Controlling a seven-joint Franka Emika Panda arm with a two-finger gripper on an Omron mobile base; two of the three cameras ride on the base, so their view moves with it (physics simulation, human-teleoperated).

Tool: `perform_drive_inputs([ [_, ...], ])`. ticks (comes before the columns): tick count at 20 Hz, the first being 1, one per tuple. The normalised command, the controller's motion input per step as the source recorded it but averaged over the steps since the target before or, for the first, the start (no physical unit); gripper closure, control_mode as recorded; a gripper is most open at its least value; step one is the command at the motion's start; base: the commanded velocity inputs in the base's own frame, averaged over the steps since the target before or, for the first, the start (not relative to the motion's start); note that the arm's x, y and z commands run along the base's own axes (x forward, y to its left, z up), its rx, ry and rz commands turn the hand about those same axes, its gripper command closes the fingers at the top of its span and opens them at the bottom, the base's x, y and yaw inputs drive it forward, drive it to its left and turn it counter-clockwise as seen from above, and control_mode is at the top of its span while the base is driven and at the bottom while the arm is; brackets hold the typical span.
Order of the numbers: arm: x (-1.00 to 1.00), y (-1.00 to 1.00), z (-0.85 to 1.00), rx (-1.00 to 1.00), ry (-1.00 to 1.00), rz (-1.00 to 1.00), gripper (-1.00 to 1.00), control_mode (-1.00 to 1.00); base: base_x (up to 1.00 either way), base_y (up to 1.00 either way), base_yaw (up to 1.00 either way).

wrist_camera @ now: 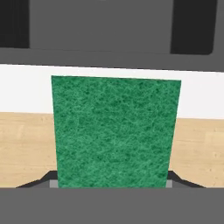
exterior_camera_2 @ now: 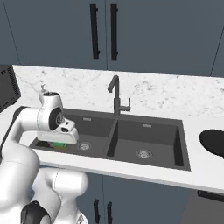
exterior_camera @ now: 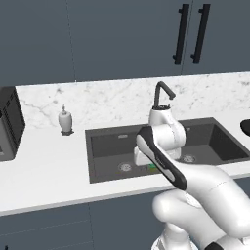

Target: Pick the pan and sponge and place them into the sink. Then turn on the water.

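Observation:
The green sponge (wrist_camera: 116, 131) sits between my gripper's (wrist_camera: 109, 181) two fingertips, which are shut on its sides. In the base views the gripper (exterior_camera_2: 57, 141) hangs in the air above the counter's front edge, in front of the dark grey sink (exterior_camera_2: 153, 135), with a sliver of green sponge (exterior_camera: 153, 167) showing under the hand. The black pan (exterior_camera_2: 213, 142) lies on the white counter right of the sink (exterior_camera: 105, 146), cut off by the frame edge, and shows as a dark shape (exterior_camera: 245, 128) at the far right. The dark gooseneck faucet (exterior_camera_2: 115, 96) stands behind the sink's divider, with no water running.
A white soap dispenser (exterior_camera: 65, 120) stands on the counter left of the sink. A dark microwave (exterior_camera: 10, 124) sits at the far left. Dark cabinets with black handles (exterior_camera_2: 102, 31) hang above the marble backsplash. My own arm hides part of the left basin.

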Motion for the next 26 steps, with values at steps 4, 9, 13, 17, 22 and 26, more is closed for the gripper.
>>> perform_drive_inputs([
  [4, 0.0, -0.82, 0.01, 0.0, 0.01, 0.0, 1.0, -1.0, 0.0, 0.0, 0.0],
  [9, 0.0, -0.99, 0.0, 0.0, 0.0, 0.0, 1.0, -1.0, 0.0, 0.0, 0.0],
  [13, 0.08, -1.0, 0.0, 0.0, 0.0, 0.0, 1.0, -1.0, 0.0, 0.0, 0.0],
  [17, 0.34, -0.95, 0.0, 0.0, 0.0, 0.0, 1.0, -1.0, 0.0, 0.0, 0.0],
  [22, 0.65, -0.79, -0.05, 0.04, 0.0, -0.02, 1.0, -1.0, 0.0, 0.0, 0.0],
  [26, 0.63, -0.58, -0.06, 0.01, 0.04, -0.04, 1.0, -1.0, 0.0, 0.0, 0.0],
])
